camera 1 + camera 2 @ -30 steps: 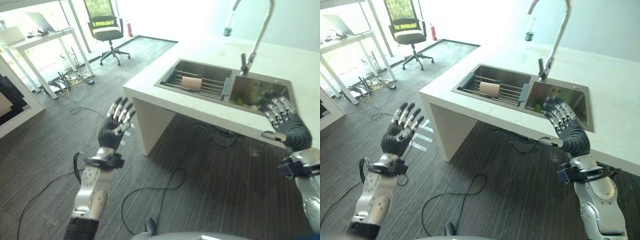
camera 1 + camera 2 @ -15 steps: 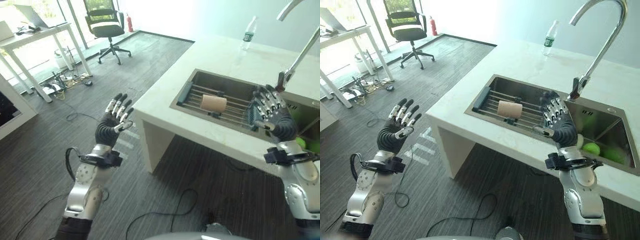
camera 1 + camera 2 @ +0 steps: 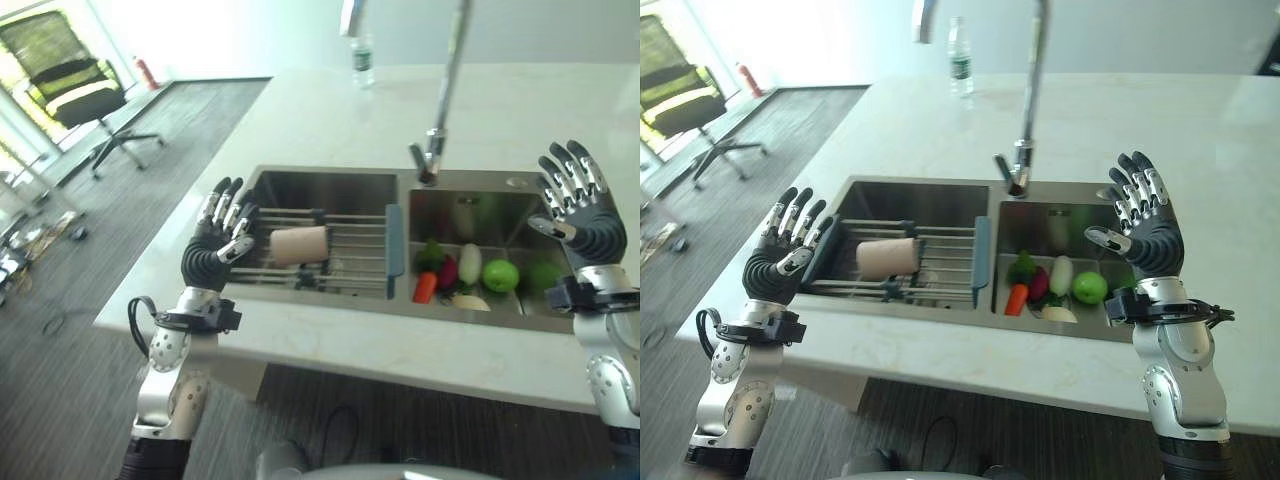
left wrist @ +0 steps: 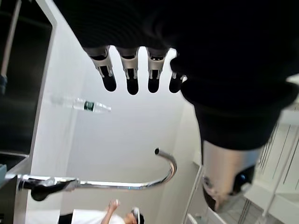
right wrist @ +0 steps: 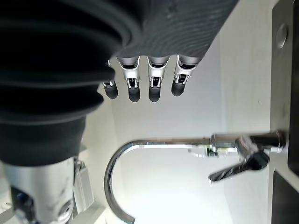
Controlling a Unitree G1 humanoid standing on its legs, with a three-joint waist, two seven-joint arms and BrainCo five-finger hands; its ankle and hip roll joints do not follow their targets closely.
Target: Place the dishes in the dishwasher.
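Though meant for the dishwasher, lies on its side across the bars of the wire rack (image 3: pixel 350 268) in the left basin (image 3: pixel 310 190) of the sink: a beige cup (image 3: pixel 298 244), touched by neither hand. Probably left there to drain, and likely kept from rolling by the bars beneath. Just beside one end of the cup, raised over the basin's outer edge: left hand (image 3: pixel 218 245), fingers (image 4: pixel 132 79) straight and a little spread, thumb apart, grasping nothing. Seems held high and ready so as to come down on the cup from its own side, being much the nearer of the two. Well apart, lifted above the far edge of the right basin (image 3: pixel 510 215): right hand (image 3: pixel 582 212), likewise with fingers (image 5: pixel 155 77) straight and fanned, empty, apparently kept up out of the way of the tall curved faucet (image 3: pixel 445 90) between the basins. Down in that right basin, heaped together, most likely for washing: a carrot (image 3: pixel 424 287), a round green fruit (image 3: pixel 500 275), a pale long vegetable (image 3: pixel 469 264) and a dark red one (image 3: pixel 447 272); no part of the job as worded. Farther out, on the white counter (image 3: pixel 300 120) behind the faucet, stands upright a water bottle (image 3: pixel 361 62); beyond the counter's end, on the dark floor, an office chair (image 3: pixel 75 95). Judged barely begun: cup to be grasped first, then carried off.
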